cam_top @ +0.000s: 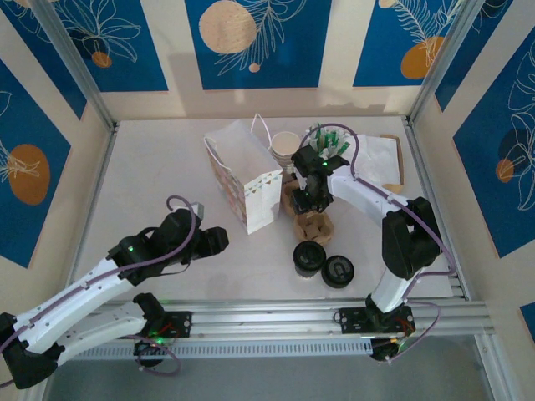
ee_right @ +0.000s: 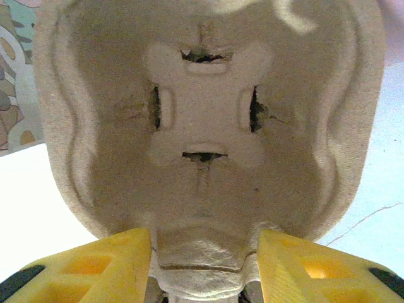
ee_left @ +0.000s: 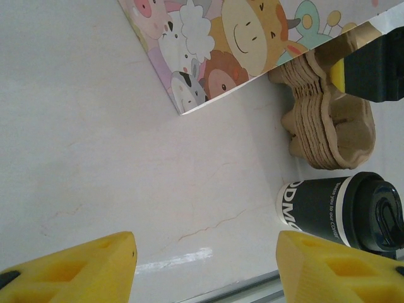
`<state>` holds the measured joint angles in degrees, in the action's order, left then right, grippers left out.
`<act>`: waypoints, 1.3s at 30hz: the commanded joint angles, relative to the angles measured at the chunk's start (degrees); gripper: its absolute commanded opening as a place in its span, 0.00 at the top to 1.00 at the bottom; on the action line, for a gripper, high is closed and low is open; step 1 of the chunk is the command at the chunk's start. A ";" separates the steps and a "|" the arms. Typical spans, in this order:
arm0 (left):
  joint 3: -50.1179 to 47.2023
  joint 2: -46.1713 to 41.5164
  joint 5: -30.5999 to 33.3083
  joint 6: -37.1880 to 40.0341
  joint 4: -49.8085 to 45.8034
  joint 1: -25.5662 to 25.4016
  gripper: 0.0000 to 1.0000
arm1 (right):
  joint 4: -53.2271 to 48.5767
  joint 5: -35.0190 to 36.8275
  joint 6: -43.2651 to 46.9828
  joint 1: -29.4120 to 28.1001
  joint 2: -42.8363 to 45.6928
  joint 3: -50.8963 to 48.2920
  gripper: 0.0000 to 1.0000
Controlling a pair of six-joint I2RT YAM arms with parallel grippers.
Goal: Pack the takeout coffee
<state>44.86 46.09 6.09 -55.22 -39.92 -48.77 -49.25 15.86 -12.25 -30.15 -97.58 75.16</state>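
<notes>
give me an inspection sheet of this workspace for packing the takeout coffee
surface: white table, faint hairline marks in the left wrist view
job's things: coffee cup with black lid, upright near the front edge
clutter: paper bag standing; stack of paper cups; stack of pulp cup carriers; second black lid; green packets; white papers
grippers: left gripper open over bare table; right gripper flanks a carrier's edge, grip cannot be told
cables: purple cables run along both arms
surroundings: blue and cream wall panels, metal frame posts
</notes>
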 commanded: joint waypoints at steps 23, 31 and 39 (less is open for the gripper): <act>-1.71 -0.32 -0.02 -1.23 1.34 0.26 0.40 | -1.63 -2.07 -1.48 0.29 0.66 -0.61 0.53; -1.62 -0.21 0.07 -1.28 1.43 0.26 0.40 | -1.85 -1.41 -1.86 0.27 1.32 -1.45 0.53; -1.46 -0.75 0.50 -1.37 1.34 0.26 0.41 | -1.49 -1.38 -1.99 0.31 2.11 -1.24 0.57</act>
<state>43.72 45.98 6.09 -55.64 -39.44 -48.77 -49.71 15.38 -13.56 -29.98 -97.27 74.22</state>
